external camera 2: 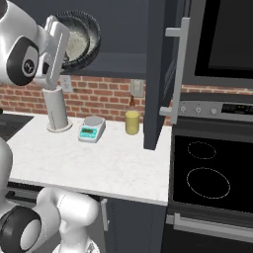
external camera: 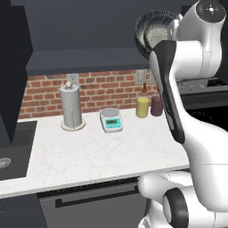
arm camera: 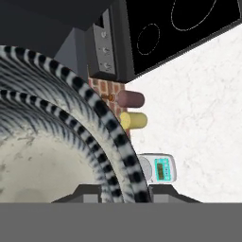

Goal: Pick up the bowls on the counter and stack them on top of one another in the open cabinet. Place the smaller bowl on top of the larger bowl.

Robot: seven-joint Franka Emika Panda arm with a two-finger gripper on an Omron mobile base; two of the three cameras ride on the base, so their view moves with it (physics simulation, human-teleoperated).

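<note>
**Bowls raised to the cabinet, not yet set down**

I am holding my hand high in front of the open cabinet [external camera: 84,31], at about one o'clock above the worktop [external camera: 102,151]. No bowl is left on the worktop; I see a paper towel holder [external camera: 71,108], a kitchen scale [external camera: 111,120], a yellow cup [external camera: 143,107] and a maroon cup [external camera: 156,106] there.

The larger bowl [external camera 2: 81,42] is tipped on its side, with its rim nearly upright. Its open mouth faces out of the cabinet toward me, so its axis runs roughly level, front to back. In the hand view a second ribbed rim [arm camera: 42,106] sits inside the first, which I judge to be the smaller bowl, already nested.

My jaws [arm camera: 125,191] are on either side of the bowl's rim; they pinch it. Levelling and releasing the stack seems to remain.
</note>
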